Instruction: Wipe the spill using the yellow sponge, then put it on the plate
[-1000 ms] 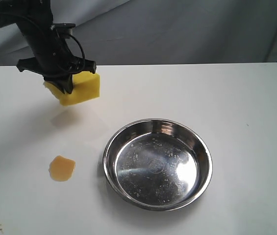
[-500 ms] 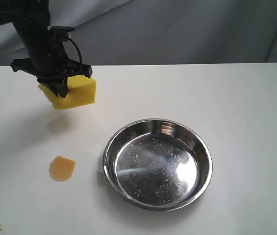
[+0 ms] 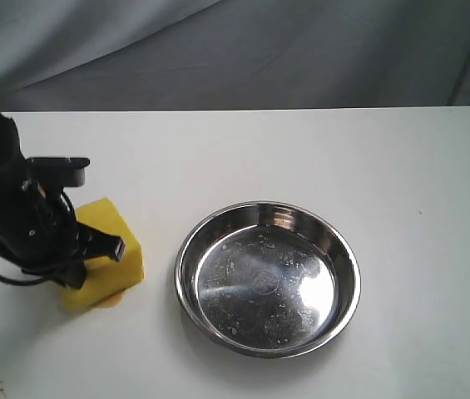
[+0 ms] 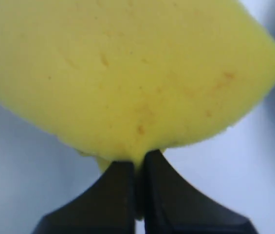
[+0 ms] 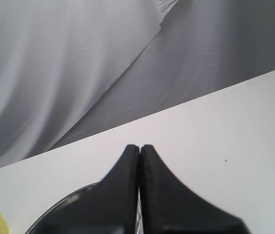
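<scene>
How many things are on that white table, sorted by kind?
Sponges: 1, the yellow sponge
Plates: 1, the plate, shiny metal
Spills: 1, the spill, only an amber edge showing under the sponge
Total: 3
</scene>
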Robot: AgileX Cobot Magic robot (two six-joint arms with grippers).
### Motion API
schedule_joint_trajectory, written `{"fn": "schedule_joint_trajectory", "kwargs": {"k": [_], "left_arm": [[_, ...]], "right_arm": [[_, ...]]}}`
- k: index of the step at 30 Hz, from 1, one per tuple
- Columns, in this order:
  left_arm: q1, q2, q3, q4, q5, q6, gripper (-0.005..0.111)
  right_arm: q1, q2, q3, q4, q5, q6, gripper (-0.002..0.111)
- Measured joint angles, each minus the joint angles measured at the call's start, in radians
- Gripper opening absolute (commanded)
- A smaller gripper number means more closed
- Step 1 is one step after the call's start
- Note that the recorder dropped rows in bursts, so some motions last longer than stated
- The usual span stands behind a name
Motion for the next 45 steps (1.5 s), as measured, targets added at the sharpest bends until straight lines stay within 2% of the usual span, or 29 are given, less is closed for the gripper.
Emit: {"fn": "schedule_joint_trajectory", "kwargs": {"k": [4,8,11,17,20,24,31,34,40,45], "left_arm": [[0.0,-0.013,0.159,-0.047,-0.143,0.021,0.0],[0.0,-0.021,0.218,-0.056,-0.184,0.026,0.0],[0.0,-0.059,0.233,-0.063,-0.173,0.04,0.0],[0.0,-0.161,0.246,-0.098,-0.014,0.06,0.0],[0.0,-0.162,0.246,-0.098,-0.012,0.067,0.001],[0.0,-0.162,0.246,-0.098,-0.014,0.069,0.014],[0.0,-0.162,0.246,-0.098,-0.014,0.074,0.048],[0.0,-0.162,0.246,-0.098,-0.012,0.077,0.058],[0.0,-0.162,0.246,-0.098,-0.006,0.078,0.062],[0.0,-0.167,0.188,-0.098,0.045,0.078,0.062]], "right_arm": [[0.0,0.0,0.0,0.0,0.0,0.0,0.0],[0.0,0.0,0.0,0.0,0.0,0.0,0.0],[0.0,0.0,0.0,-0.002,0.0,0.0,0.0],[0.0,0.0,0.0,-0.002,0.0,0.0,0.0],[0.0,0.0,0.0,-0.002,0.0,0.0,0.0],[0.0,0.0,0.0,-0.002,0.0,0.0,0.0],[0.0,0.0,0.0,-0.002,0.0,0.0,0.0],[0.0,0.0,0.0,-0.002,0.0,0.0,0.0],[0.0,0.0,0.0,-0.002,0.0,0.0,0.0],[0.0,0.0,0.0,-0.002,0.0,0.0,0.0]]}}
